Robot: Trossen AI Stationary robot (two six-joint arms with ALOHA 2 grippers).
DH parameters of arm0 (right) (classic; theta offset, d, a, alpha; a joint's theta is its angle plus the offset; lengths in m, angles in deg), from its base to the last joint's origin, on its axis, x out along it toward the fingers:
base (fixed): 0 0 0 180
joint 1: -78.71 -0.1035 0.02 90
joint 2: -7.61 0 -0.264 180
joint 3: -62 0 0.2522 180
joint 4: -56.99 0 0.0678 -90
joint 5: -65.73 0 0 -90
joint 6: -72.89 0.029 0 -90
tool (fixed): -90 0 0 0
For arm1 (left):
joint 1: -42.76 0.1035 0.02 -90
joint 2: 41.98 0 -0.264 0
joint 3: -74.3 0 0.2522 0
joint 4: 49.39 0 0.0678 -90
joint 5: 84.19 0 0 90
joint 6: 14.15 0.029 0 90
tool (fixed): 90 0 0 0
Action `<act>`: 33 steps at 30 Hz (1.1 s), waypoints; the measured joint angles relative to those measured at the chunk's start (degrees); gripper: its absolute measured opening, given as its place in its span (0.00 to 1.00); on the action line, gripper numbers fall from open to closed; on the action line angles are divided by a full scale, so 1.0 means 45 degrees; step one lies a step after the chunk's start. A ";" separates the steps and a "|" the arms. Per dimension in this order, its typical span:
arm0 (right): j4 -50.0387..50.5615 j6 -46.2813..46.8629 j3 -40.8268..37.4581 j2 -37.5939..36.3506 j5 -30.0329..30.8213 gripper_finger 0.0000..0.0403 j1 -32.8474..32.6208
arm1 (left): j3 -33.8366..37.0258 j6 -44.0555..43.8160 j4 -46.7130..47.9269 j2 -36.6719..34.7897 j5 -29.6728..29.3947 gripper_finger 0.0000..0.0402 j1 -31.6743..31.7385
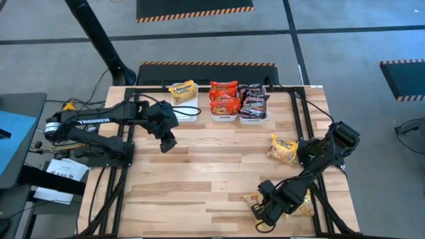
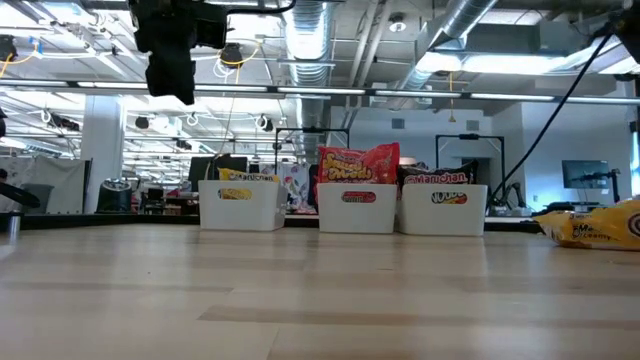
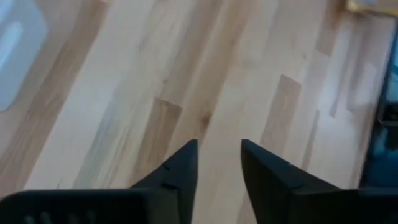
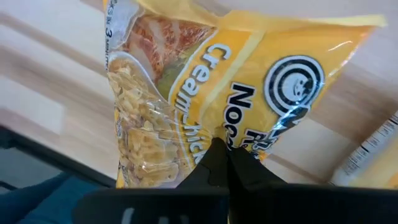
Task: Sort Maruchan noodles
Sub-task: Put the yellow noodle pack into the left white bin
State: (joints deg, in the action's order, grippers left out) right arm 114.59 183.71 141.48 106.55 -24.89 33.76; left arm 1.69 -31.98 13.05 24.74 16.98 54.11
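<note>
Right gripper: fingers pressed together, pinching the lower edge of a yellow Maruchan packet whose label reads "Creamy Chicken". In the high view this gripper sits low at the near right corner of the wooden table, with the pinched packet just beside it and a further yellow packet edge showing on the far side of the forearm.

Left gripper: fingers spread with a clear gap between them, holding nothing, bare planks below. In the high view it hangs over the left half of the table, near the left bin; the low view shows it raised well above the surface.

Loose yellow packet: lies flat on the right side of the table, well apart from the bins, beside the right arm's elbow; it also appears at the right edge of the low view.

Three white bins, in a row along the far edge. Left bin holds yellow packets; middle bin holds red packets; right bin holds dark packets. The red packets stand highest above their rim in the low view.
</note>
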 joint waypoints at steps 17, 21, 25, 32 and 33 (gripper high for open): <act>0.1212 -0.5954 0.2879 -0.0044 0.2029 0.00 0.2109 | 0.0000 -0.3904 -0.3441 0.0000 0.2675 0.39 0.0034; 0.1552 -0.8318 0.3690 -0.0044 0.2683 0.00 0.3163 | 0.0000 -0.4816 -0.4288 0.0000 0.2804 0.39 0.0034; 0.1549 -1.0763 0.4346 -0.0048 0.3034 0.00 0.4232 | 0.0000 -0.5008 -0.4671 0.0000 0.2710 0.39 0.0034; 0.1588 -1.4550 0.5083 -0.0049 0.2990 0.00 0.5914 | 0.0000 -0.4148 -0.5201 0.0005 0.2416 0.40 0.0034; 0.1597 -1.5070 0.5158 -0.0049 0.2913 0.00 0.6149 | 0.0000 -0.4047 -0.5235 0.0005 0.2420 0.40 0.0034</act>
State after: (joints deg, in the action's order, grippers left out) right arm 121.78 115.89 164.69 106.33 -11.78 61.43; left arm 1.69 -50.19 -10.51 24.76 27.87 54.27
